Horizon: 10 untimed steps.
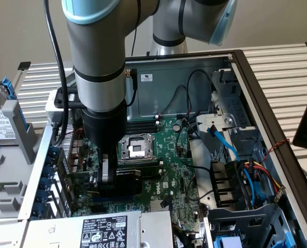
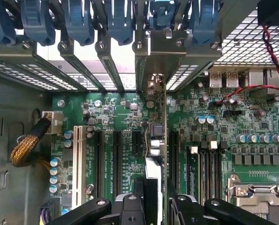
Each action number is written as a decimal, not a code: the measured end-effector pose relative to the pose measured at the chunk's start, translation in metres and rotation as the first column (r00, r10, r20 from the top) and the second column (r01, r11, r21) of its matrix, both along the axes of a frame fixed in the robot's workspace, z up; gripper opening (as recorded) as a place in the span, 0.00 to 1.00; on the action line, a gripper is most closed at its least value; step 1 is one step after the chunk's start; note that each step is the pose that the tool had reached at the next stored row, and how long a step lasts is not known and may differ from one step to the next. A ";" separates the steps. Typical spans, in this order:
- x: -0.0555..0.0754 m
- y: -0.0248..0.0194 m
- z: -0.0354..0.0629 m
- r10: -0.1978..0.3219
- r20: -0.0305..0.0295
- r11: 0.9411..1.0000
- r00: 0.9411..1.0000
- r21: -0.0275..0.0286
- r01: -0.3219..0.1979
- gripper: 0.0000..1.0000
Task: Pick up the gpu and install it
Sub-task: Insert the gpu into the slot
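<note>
The gpu [image 1: 133, 179], a dark card with a black shroud, stands on edge low over the green motherboard [image 1: 171, 150] inside the open computer case. My gripper [image 1: 108, 178] is shut on it from above, near the card's end by the case's rear wall. In the wrist view the gpu [image 2: 157, 138] is seen edge-on between my gripper's [image 2: 152, 201] two black fingers. It lines up with the black expansion slots, and its silver bracket [image 2: 159, 61] reaches the rear slot openings. Whether the card is seated in a slot I cannot tell.
The CPU socket [image 1: 135, 147] lies just beyond the card. A power supply [image 1: 107, 230] sits at the front, and a drive cage with coloured cables [image 1: 246, 173] fills the exterior view's right. Blue slot clips [image 2: 78, 21], a white slot [image 2: 77, 164] and a braided cable [image 2: 29, 147] flank the card.
</note>
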<state>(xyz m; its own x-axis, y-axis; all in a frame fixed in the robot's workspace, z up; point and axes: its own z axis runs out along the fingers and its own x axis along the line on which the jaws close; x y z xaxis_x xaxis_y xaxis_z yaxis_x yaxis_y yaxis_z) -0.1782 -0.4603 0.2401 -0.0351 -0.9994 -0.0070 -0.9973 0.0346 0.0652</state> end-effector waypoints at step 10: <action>-0.001 0.0000 -0.0001 0.013 0.000 1.000 1.000 0.000 -0.013 0.28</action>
<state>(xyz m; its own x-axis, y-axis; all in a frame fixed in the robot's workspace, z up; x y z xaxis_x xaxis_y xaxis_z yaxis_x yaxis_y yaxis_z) -0.1788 -0.4603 0.2400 -0.0226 -0.9997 -0.0070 -0.9976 0.0221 0.0651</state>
